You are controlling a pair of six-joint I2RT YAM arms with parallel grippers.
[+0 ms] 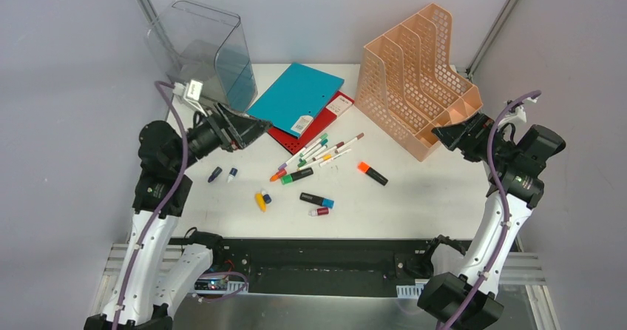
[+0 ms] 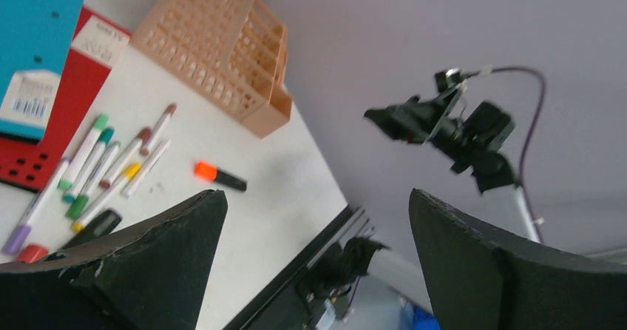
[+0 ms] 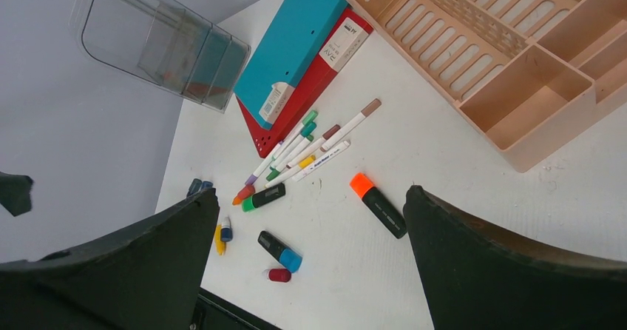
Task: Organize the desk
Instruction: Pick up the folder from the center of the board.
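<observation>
Two arms stand at the near edge of the desk (image 1: 421, 197), a white top that fills the middle of the overhead view, with a black and aluminium rail (image 1: 318, 260) along the side by their bases.

Scattered mid-desk is a cluster of markers (image 1: 319, 151), with an orange-capped highlighter (image 1: 372, 172) to its right and a black and blue one (image 1: 316, 200) nearer the rail. Behind them a teal folder (image 1: 296, 97) lies partly over a red folder (image 1: 314, 126). A peach file organiser (image 1: 414, 78) stands at the far right and a clear plastic bin (image 1: 203, 52) at the far left.

The left arm is folded, elbow up, wrist turned to the right; the left gripper (image 1: 255, 129) hangs above the desk just beside the teal folder's near corner, its fingers wide apart and holding nothing. The right arm folds back likewise, and the right gripper (image 1: 444, 134), also spread and bare, points left at the organiser's near end.

The left wrist view shows the right arm against the grey wall. The right wrist view looks down into the organiser's compartments and catches the folders' labels.
</observation>
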